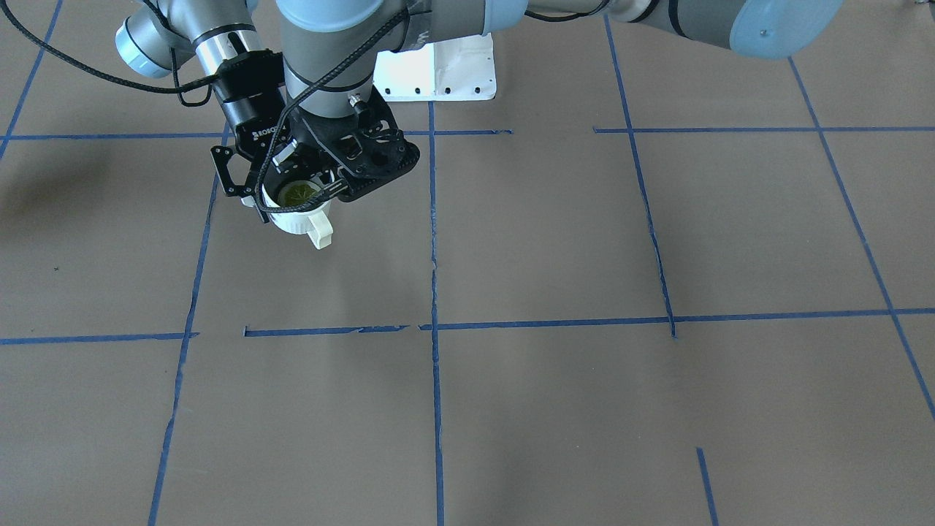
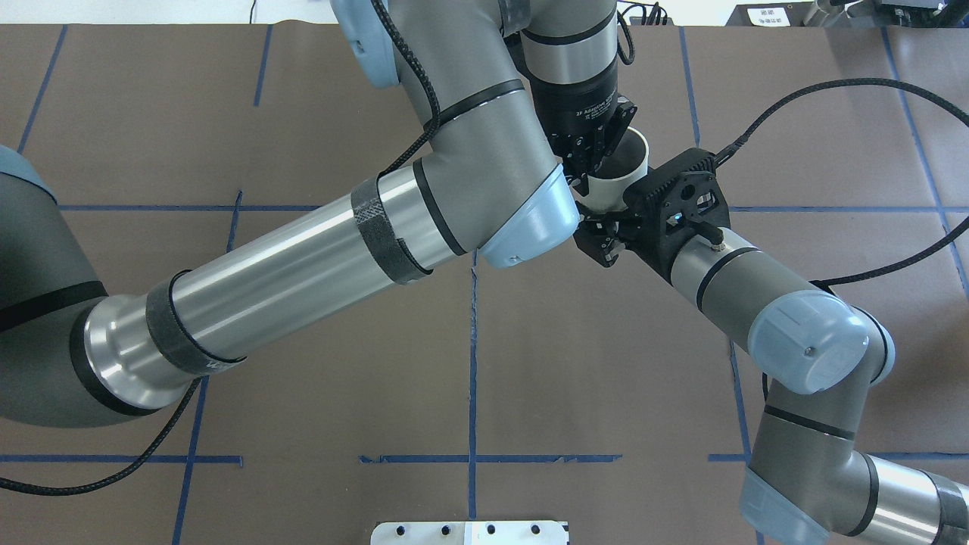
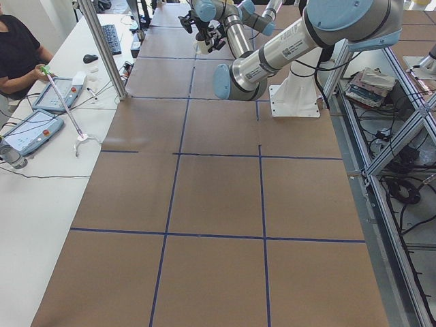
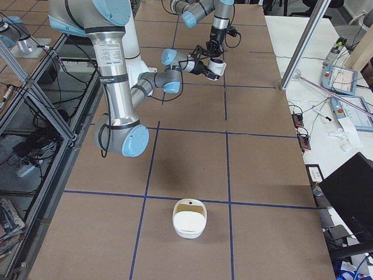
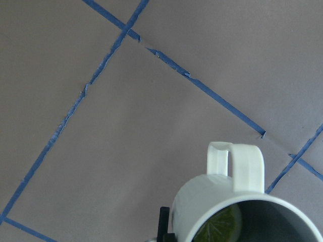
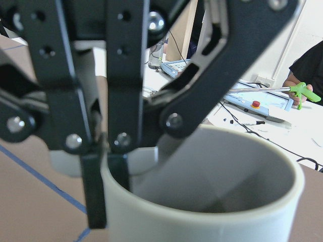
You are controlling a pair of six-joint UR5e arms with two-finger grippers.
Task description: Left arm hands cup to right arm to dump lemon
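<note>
White mug (image 1: pixel 296 219) with a grey inside and a squarish loop handle: held upright above the brown paper-covered table (image 1: pixel 584 234). Over the square on the robot's right of the centre line of blue tape (image 1: pixel 434 256), not far out from the white base plate (image 1: pixel 438 69). Handle turned away from the robot. Down inside, flat on the bottom, the small round yellow-green lemon slice (image 1: pixel 296 193), segment pattern up.

Left gripper (image 2: pixel 588 168), black, on the grey left arm (image 2: pixel 288 280) with light-blue caps: pointing straight down. Fingers drawn nearly together, pinching the mug's wall at the rim, one inside and one outside, on the side toward the robot's left. Shown plainly by the right wrist camera.

Right gripper (image 1: pixel 270 183), black with white lettering, on the grey right arm (image 2: pixel 802 341): slanting downward, in from the robot's right. Thin linkage fingers to either side of the mug's body, just beside it. Pressing on the mug or merely around it: cannot tell, with the near finger half hidden under the left arm's wrist.

Toward the table's right end, well apart from both arms, a white rounded-square tub (image 4: pixel 189 219). At the side table beyond, a person (image 3: pixel 17 48) holding a green-handled grabber stick (image 3: pixel 65 102).
</note>
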